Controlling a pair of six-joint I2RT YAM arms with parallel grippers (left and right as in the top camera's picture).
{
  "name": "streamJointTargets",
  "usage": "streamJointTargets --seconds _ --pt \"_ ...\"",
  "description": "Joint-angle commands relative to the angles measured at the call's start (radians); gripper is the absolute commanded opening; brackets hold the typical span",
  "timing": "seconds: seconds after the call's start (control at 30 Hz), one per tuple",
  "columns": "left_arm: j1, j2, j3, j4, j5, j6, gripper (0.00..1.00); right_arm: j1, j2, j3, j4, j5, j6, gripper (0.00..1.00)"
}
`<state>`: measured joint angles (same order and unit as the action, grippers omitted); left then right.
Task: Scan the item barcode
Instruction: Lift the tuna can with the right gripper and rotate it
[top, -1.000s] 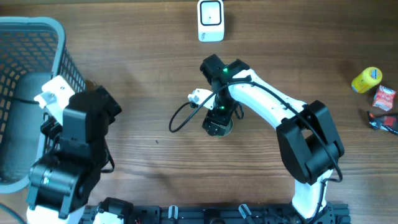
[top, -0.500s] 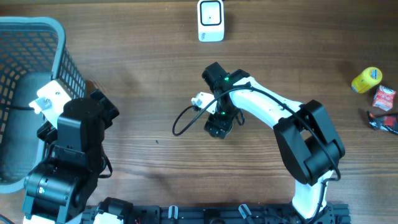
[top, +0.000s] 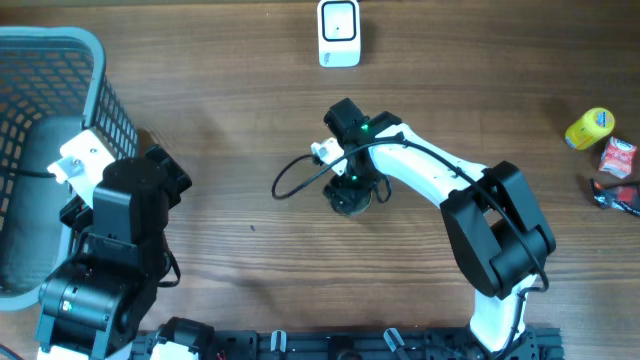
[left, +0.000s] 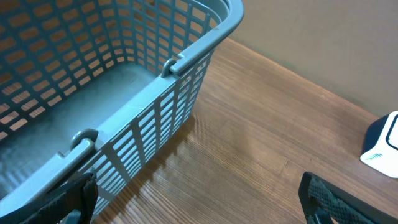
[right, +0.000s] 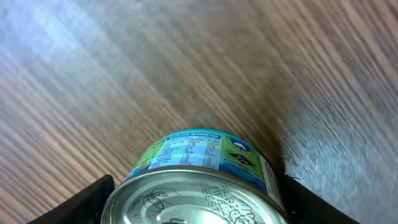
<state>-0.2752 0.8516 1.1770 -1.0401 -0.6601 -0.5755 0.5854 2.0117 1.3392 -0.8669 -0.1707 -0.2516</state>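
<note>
the can (right: 199, 168) stands upright mid-way across the tabletop (top: 220, 120), directly under the right claw (top: 350, 196), whose jaws straddle its sides; whether they grip it, i cannot tell. the white scanner (top: 339, 33) lies well beyond, nothing between. the left claw (left: 205, 208) gapes empty beside the basket (left: 155, 118), farther off.

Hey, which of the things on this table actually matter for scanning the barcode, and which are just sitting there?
For the job:
tin can
white scanner

Just lying about:
blue-grey basket
yellow container
red packet
dark object at the right edge
</note>
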Motion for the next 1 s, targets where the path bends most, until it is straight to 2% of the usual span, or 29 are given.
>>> streamJointTargets --seconds 0.0,0.03,0.13,0.17,0.33,0.37,0.43,0.47,0.53,0.57,0.63,0.7,0.83,0.97 --pt "0.006 -0.006 0.002 0.002 0.005 -0.017 1.0 -0.002 0.014 -0.019 0.0 0.005 0.463 0.65" --pt "0.006 -0.006 0.002 0.002 0.005 -0.017 1.0 -0.002 0.014 -0.019 0.0 0.005 0.529 0.7" --pt "0.006 -0.006 0.002 0.002 0.012 -0.017 1.0 -0.002 0.014 -0.019 0.0 -0.023 0.732 0.73" --pt "0.006 -0.006 0.002 0.003 0.013 -0.017 1.0 -0.002 0.014 -0.019 0.01 -0.059 0.84 0.74" --pt "0.006 -0.006 0.002 0.002 0.016 -0.017 1.0 -0.002 0.014 -0.019 0.039 -0.13 1.32 0.73" --pt "0.006 -0.006 0.002 0.002 0.016 -0.017 1.0 -0.002 0.014 -0.019 0.039 -0.131 1.43 0.69" --pt "0.006 -0.006 0.002 0.002 0.021 -0.017 1.0 -0.001 0.014 -0.019 0.041 -0.145 1.657 0.69" --pt "0.006 -0.006 0.002 0.002 0.027 -0.016 1.0 -0.001 0.014 -0.019 0.041 -0.145 1.773 0.88" --pt "0.006 -0.006 0.002 0.0 0.036 -0.016 1.0 -0.001 0.014 -0.019 0.041 -0.152 1.923 1.0" --pt "0.006 -0.006 0.002 -0.005 0.042 -0.016 1.0 -0.001 0.014 -0.019 0.041 -0.175 2.07 1.0" --pt "0.006 -0.006 0.002 -0.012 0.042 -0.017 1.0 -0.001 0.014 -0.019 0.047 -0.191 2.218 1.0" --pt "0.006 -0.006 0.002 -0.013 0.042 -0.017 1.0 -0.001 0.014 -0.019 0.084 -0.185 2.227 1.0" --pt "0.006 -0.006 0.002 -0.013 0.043 -0.017 1.0 -0.001 0.014 -0.019 0.14 -0.117 1.844 1.0" --pt "0.006 -0.006 0.002 -0.012 0.042 -0.017 1.0 -0.001 0.014 -0.019 0.069 -0.106 1.768 1.0"
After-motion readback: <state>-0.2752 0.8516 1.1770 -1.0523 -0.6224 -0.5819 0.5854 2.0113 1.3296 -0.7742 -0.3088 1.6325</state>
